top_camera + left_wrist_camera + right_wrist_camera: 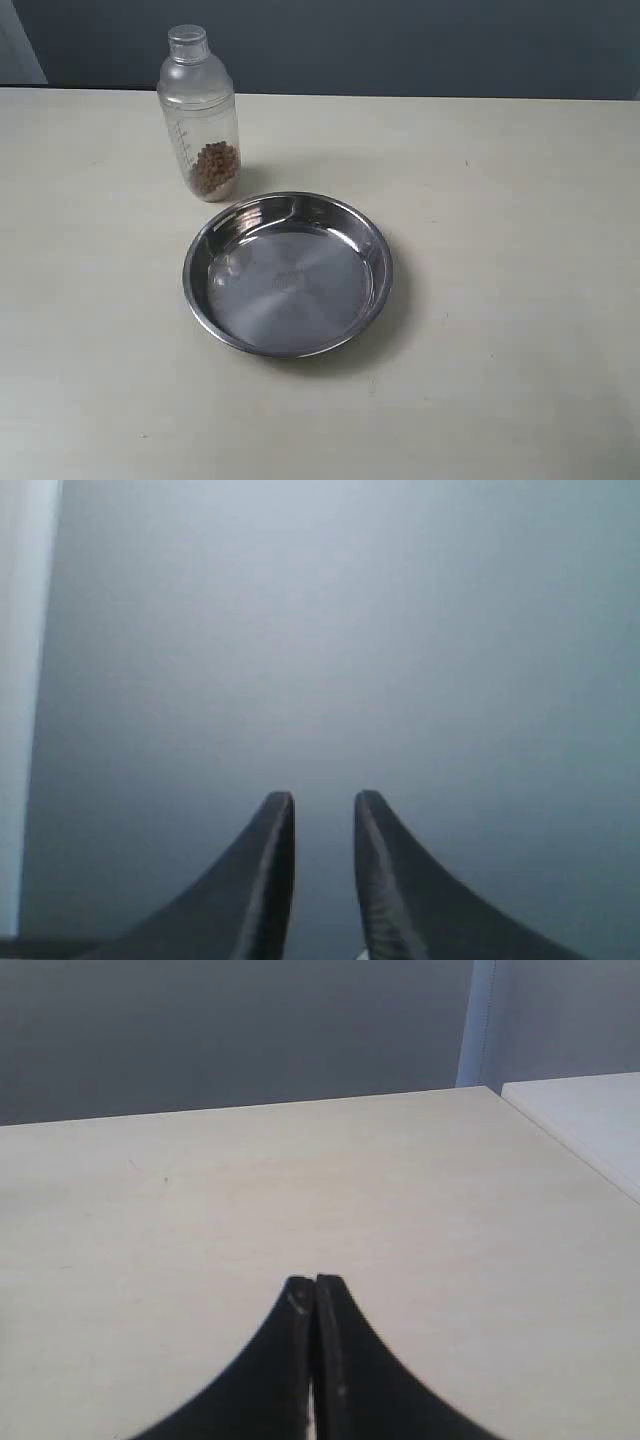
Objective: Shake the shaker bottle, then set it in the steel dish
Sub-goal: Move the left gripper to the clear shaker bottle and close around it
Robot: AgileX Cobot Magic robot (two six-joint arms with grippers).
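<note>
Nothing done yet: the shaker bottle (199, 115) stands upright on the table (500, 200), just beside the empty steel dish (290, 280). The left gripper (324, 810) sits narrowly parted, the right gripper (316, 1290) pinched together, both empty. Shaking and placing are both left to do.

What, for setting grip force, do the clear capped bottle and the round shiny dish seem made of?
The clear capped shaker bottle looks like transparent, slightly cloudy plastic: brown pellets show through its wall. The round shallow dish looks like polished steel, given its mirror-like reflections; the exact metal is uncertain.
</note>
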